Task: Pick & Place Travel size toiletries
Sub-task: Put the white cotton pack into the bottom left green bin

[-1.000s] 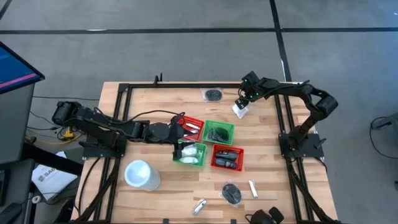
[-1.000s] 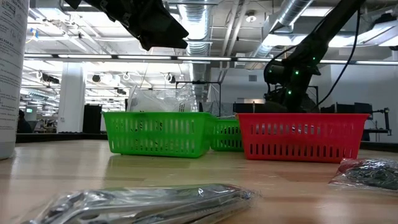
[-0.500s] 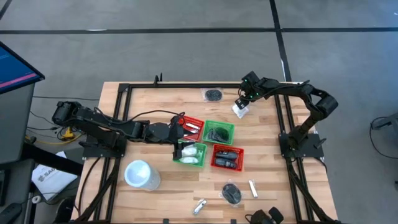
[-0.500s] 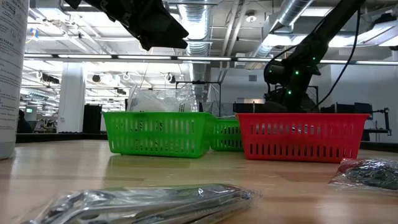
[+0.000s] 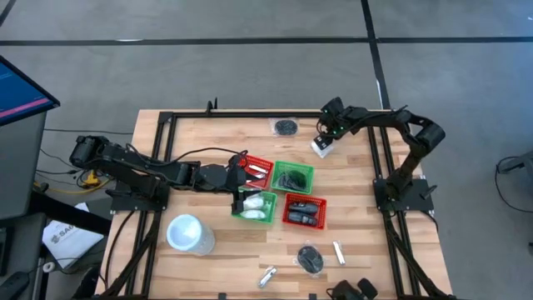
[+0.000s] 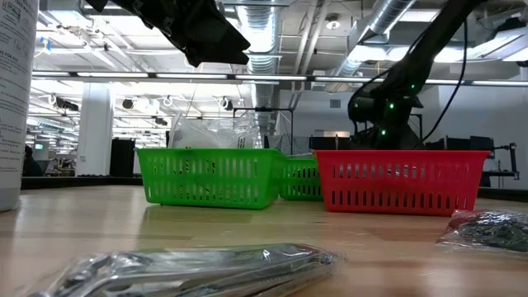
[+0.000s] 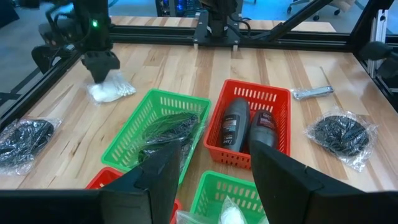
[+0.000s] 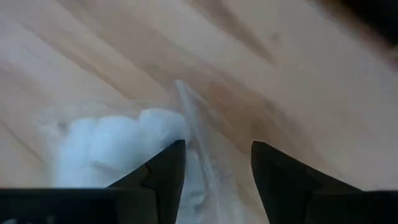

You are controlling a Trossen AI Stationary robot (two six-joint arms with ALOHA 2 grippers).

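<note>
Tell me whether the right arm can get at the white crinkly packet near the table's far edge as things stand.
Probably yes. The right end effector hangs directly over the white crinkly packet, its fingers apart with the packet's clear wrap between them in the right wrist view. Only bare wooden table surrounds it, so nothing blocks the way.

Small print runs down the white cup, but none is readable.

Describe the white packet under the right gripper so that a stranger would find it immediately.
Start at the table's far edge, on the right arm's side. There the right gripper stands open over a white crinkly packet lying on bare wood. The nearest loose item, a black bundle, is dark; this one is white and fluffy.
</note>
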